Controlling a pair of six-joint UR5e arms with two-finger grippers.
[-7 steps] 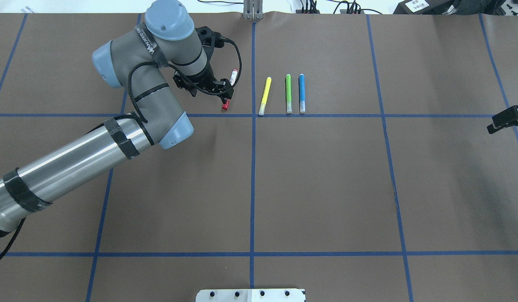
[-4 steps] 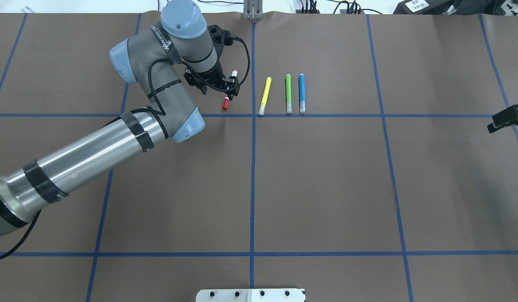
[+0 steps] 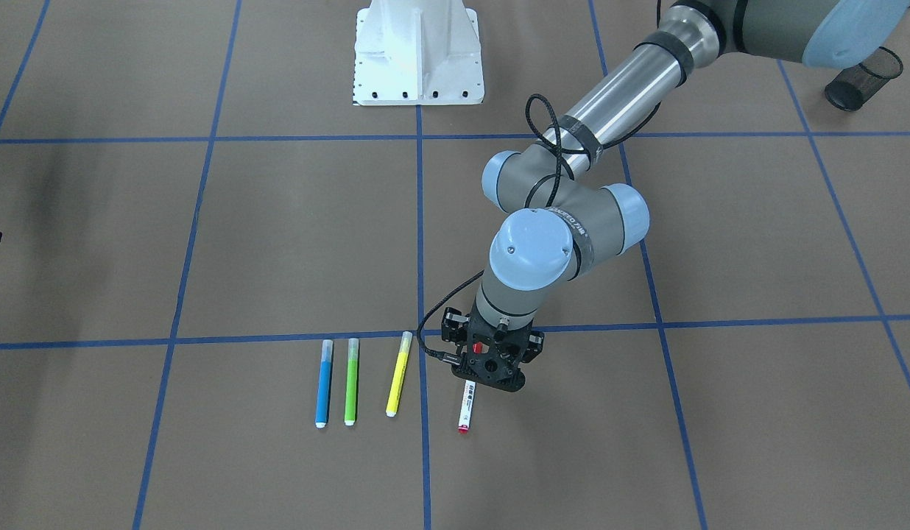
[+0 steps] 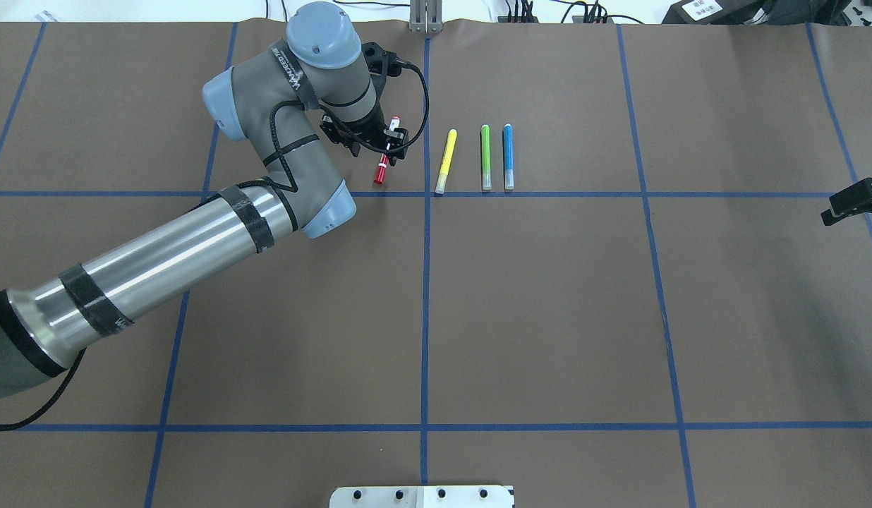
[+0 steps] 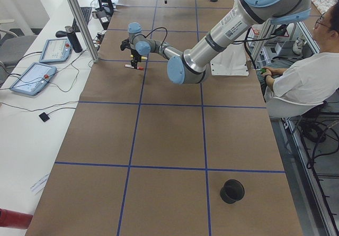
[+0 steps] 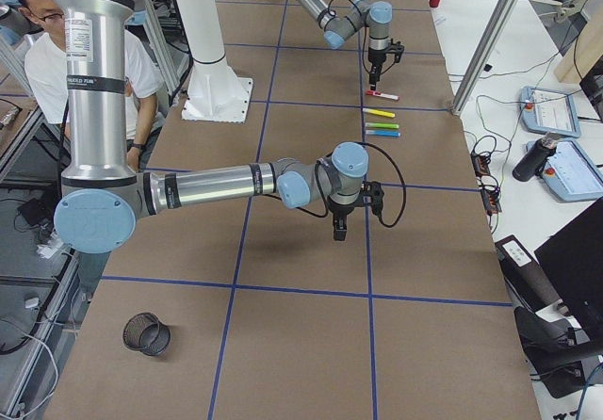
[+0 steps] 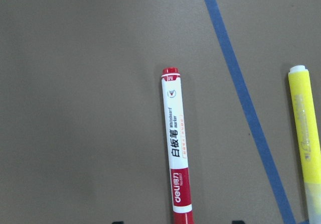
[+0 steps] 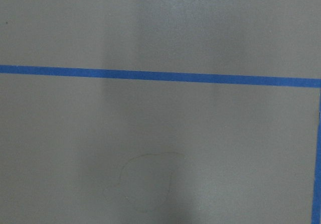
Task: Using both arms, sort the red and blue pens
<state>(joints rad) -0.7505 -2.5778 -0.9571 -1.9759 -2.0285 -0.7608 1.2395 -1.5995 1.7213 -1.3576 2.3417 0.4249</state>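
The red pen (image 4: pixel 382 171) lies on the brown table left of the centre line; its white printed barrel (image 7: pixel 176 148) shows in the left wrist view. My left gripper (image 4: pixel 388 143) hovers over its middle, open, with two fingertips just visible on either side of the barrel. From the front the pen's (image 3: pixel 466 405) tip end sticks out under that gripper (image 3: pixel 492 372). The blue pen (image 4: pixel 508 156) lies at the right end of the row, untouched. My right gripper (image 4: pixel 842 203) hangs at the table's right edge over bare paper; it is open.
A yellow marker (image 4: pixel 446 161) and a green marker (image 4: pixel 485 156) lie between the red and blue pens. A white pedestal (image 3: pixel 418 51) stands at the robot's base. Black mesh cups (image 5: pixel 232 191) (image 6: pixel 146 333) stand at both table ends. A seated person (image 5: pixel 302 82) is beside the table.
The left arm has swung right and farther out, and its gripper has slid along the red pen so that more of the red cap shows. The right gripper has not moved.
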